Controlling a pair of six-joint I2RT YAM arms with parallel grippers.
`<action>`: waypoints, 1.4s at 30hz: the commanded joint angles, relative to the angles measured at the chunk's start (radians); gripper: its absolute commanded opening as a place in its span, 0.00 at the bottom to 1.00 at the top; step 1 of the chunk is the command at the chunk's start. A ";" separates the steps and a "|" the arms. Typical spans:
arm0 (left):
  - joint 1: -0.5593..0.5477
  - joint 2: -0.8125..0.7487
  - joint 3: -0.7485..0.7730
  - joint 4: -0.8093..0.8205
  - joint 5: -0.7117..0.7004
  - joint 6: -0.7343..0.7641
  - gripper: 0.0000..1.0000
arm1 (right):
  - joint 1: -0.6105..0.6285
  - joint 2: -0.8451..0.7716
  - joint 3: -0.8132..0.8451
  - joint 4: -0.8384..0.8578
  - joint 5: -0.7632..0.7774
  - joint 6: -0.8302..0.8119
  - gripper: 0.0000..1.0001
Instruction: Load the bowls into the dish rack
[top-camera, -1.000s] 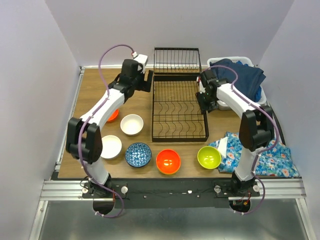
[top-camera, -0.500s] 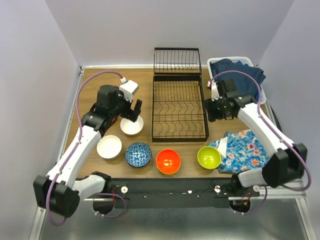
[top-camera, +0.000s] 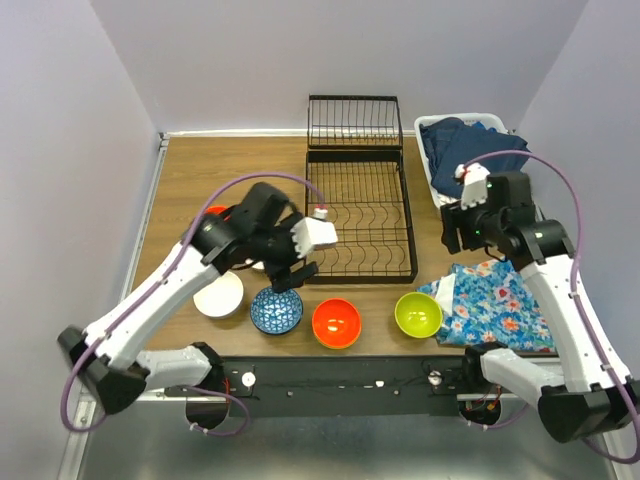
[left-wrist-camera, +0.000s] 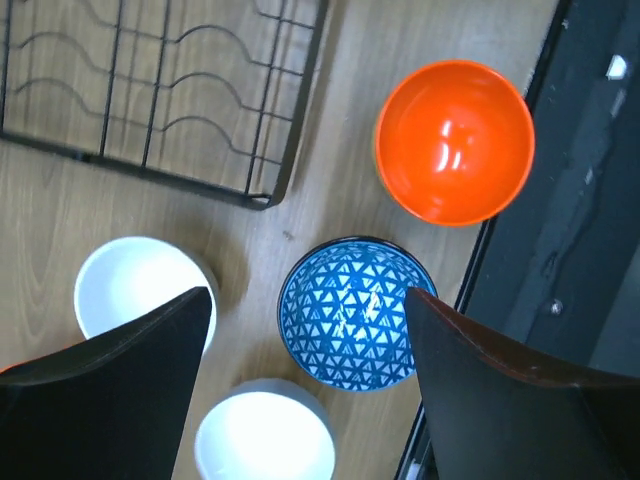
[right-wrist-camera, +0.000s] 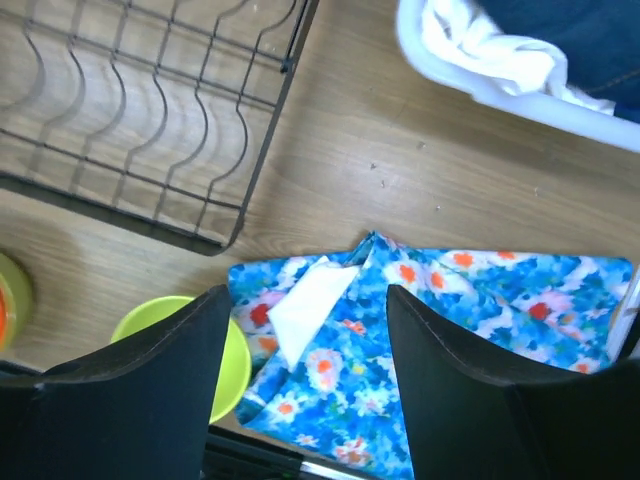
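Left gripper (left-wrist-camera: 308, 305) wide apart, empty – hovering over blue triangle-pattern bowl (left-wrist-camera: 350, 320), near-left of dish rack (top-camera: 360, 215). Right gripper (right-wrist-camera: 308, 300) spread too – above floral cloth (right-wrist-camera: 450, 320).

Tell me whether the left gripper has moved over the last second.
Yes. The left gripper came from the far-left side of the dish rack toward the near edge, now above the blue patterned bowl by its near-left corner.

I log: dish rack (top-camera: 358, 215) black wire, flat on counter (top-camera: 190, 180) | upright before it: blue patterned bowl (top-camera: 276, 309), orange bowl (top-camera: 336, 323), lime bowl (top-camera: 418, 314), white bowl (left-wrist-camera: 265, 440), 2nd white bowl (left-wrist-camera: 140, 295)
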 joint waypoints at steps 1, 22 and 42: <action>-0.196 0.201 0.211 -0.113 -0.062 0.114 0.88 | -0.194 -0.011 0.120 -0.051 -0.129 0.132 0.72; -0.048 0.297 0.156 0.037 -0.496 -0.068 0.71 | -0.615 0.161 0.309 -0.080 -0.459 0.322 0.84; 0.186 0.443 0.016 0.128 -0.312 -0.174 0.57 | -0.615 0.165 0.245 -0.059 -0.384 0.278 0.82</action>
